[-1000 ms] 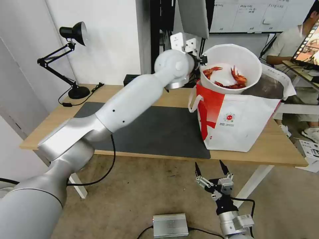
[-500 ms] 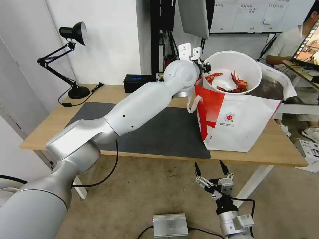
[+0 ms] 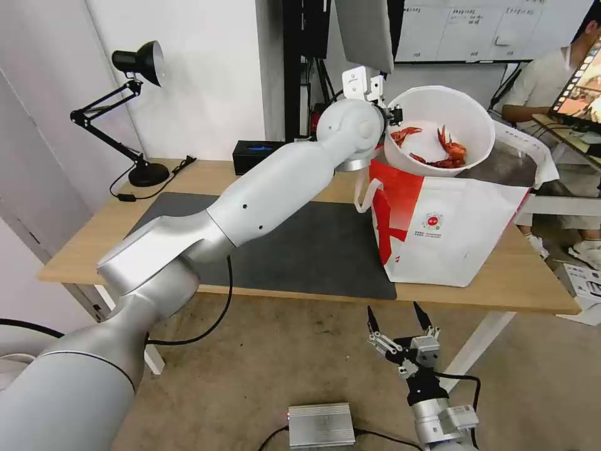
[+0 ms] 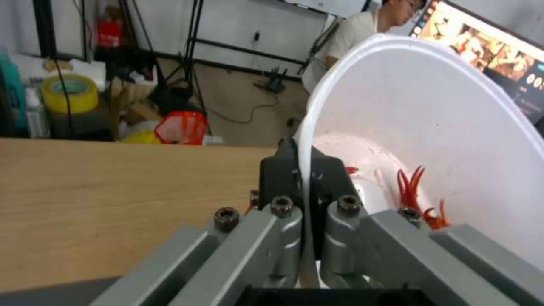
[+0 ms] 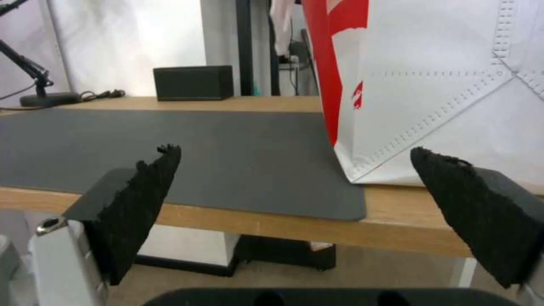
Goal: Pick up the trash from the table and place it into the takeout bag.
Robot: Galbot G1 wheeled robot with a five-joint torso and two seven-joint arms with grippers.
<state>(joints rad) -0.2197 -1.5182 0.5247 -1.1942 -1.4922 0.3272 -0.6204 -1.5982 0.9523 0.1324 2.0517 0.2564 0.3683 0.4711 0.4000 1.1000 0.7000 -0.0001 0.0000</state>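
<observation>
left gripper (image 4: 304, 199) is pinched on the rim of the bowl of crayfish (image 3: 438, 128), holding it tilted in the takeout bag (image 3: 451, 225) opening. Thin edge grip, so it could slip and dump crayfish on the table (image 3: 313, 181). Right gripper (image 3: 400, 322) hangs spread apart in front of the table edge

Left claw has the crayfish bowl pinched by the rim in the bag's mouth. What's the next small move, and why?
Probably lower it straight down. The left claw grips the rim of the bowl of crayfish, which sits tilted in the takeout bag's open mouth, partly inside. The right claw is parked open in front of the table.
</observation>
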